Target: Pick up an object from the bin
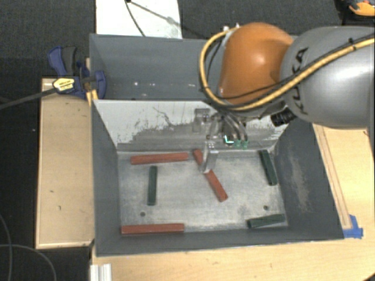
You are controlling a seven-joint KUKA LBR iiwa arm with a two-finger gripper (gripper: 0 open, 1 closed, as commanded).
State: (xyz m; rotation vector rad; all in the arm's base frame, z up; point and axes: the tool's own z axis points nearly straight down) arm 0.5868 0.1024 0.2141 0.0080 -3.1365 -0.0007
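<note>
My gripper (206, 164) hangs low in the back middle of the bin, under the orange wrist cover. Its fingertip stands at the upper end of a reddish-brown bar (214, 184) that lies slanted on the bin floor, running down to the right. Just left of the gripper a longer reddish-brown bar (159, 158) lies flat along the back of the floor. Nothing shows between the fingers.
A dark green bar (152, 185) stands lengthwise at the left, another dark green bar (268, 167) at the right, and a third dark green bar (266, 220) at the front right. A reddish-brown bar (152, 229) lies along the front left wall.
</note>
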